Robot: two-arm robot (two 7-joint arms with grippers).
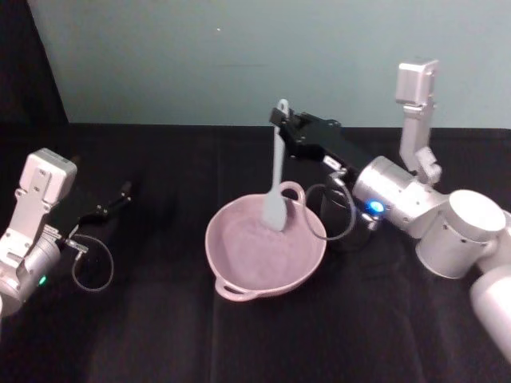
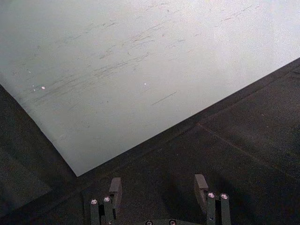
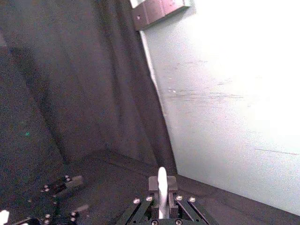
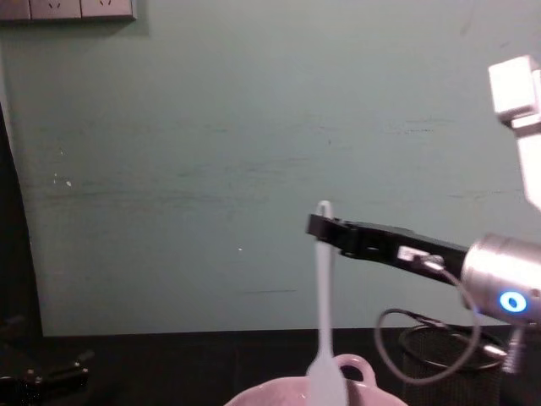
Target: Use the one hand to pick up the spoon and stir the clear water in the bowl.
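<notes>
The pale pink bowl (image 1: 226,267) sits mid-table, its loop handle at the far rim. My right gripper (image 1: 286,124) is above the bowl's far side, shut on the top of the white spoon (image 1: 277,171). The spoon hangs upright with its flat head down inside the bowl. From the chest, the gripper (image 4: 319,227) pinches the spoon (image 4: 324,296) near its tip, above the bowl (image 4: 275,394). In the right wrist view the spoon handle (image 3: 161,180) stands between the closed fingers. My left gripper (image 1: 121,195) rests low at the table's left, open (image 2: 158,183) and holding nothing.
A black wire-mesh cup (image 1: 342,219) stands just right of the bowl, under my right wrist, also visible from the chest (image 4: 444,355). A black cloth covers the table; a pale wall runs behind it.
</notes>
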